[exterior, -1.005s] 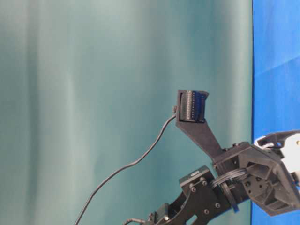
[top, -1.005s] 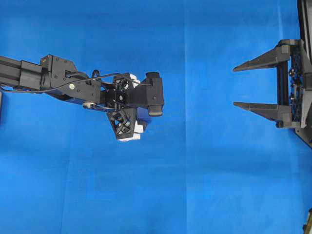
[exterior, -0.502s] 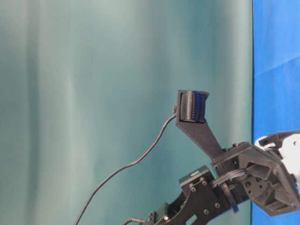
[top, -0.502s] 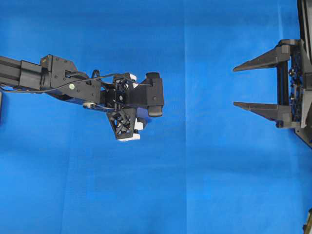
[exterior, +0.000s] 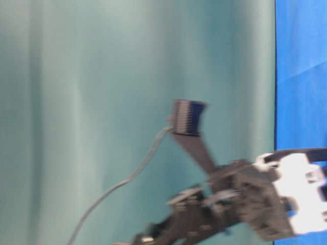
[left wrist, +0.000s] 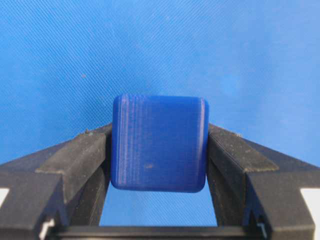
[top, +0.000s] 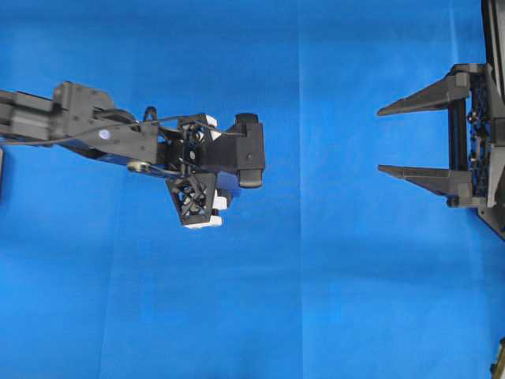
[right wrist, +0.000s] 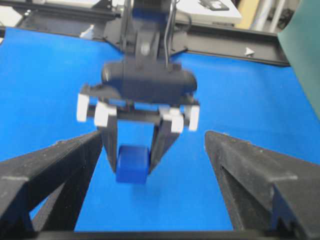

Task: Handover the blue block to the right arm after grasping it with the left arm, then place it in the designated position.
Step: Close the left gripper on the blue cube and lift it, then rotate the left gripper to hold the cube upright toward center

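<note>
Drawn back leftward since the earlier frame, the left arm [top: 102,136] points its tool [right wrist: 132,155] down, pinching the block [left wrist: 159,143] between its fingers [left wrist: 82,155] above the blue surface [top: 331,284], while far right the right tool [top: 379,140] waits spread wide.

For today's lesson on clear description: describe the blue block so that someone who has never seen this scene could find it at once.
Start at the blue cloth covering the table, then find the left arm, the one with white brackets at its fingers. Between its fingertips, the left gripper pinches the blue block. The block is a small rounded cube, darker than the cloth; the right gripper opposite holds nothing.
</note>
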Action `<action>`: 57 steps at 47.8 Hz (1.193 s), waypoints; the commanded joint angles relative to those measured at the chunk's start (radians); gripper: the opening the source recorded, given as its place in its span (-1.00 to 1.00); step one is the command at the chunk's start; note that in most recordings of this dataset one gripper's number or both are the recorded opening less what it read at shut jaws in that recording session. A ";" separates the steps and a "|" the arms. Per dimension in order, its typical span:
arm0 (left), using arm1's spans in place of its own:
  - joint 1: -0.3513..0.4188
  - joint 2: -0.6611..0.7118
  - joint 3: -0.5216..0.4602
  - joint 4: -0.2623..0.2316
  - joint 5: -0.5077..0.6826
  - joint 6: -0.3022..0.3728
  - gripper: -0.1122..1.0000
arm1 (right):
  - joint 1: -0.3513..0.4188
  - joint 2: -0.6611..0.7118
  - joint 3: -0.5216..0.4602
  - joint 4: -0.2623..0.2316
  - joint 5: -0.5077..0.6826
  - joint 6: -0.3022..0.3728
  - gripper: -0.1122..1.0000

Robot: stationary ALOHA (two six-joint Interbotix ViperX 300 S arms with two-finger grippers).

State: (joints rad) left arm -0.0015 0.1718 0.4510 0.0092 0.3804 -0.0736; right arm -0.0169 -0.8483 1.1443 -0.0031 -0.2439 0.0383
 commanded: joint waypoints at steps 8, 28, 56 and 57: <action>-0.018 -0.160 -0.057 0.002 0.094 0.000 0.08 | -0.002 0.003 -0.021 -0.002 -0.011 0.002 0.93; -0.018 -0.293 -0.166 0.008 0.281 0.006 0.08 | -0.002 0.003 -0.023 -0.002 -0.009 0.003 0.93; -0.015 -0.314 -0.225 0.011 0.388 0.009 0.09 | -0.002 0.003 -0.025 0.002 -0.011 0.005 0.93; -0.015 -0.314 -0.225 0.011 0.388 0.009 0.09 | -0.002 0.003 -0.025 0.000 -0.011 0.005 0.93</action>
State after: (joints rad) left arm -0.0169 -0.1120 0.2454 0.0169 0.7731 -0.0644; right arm -0.0169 -0.8483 1.1443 -0.0031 -0.2439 0.0414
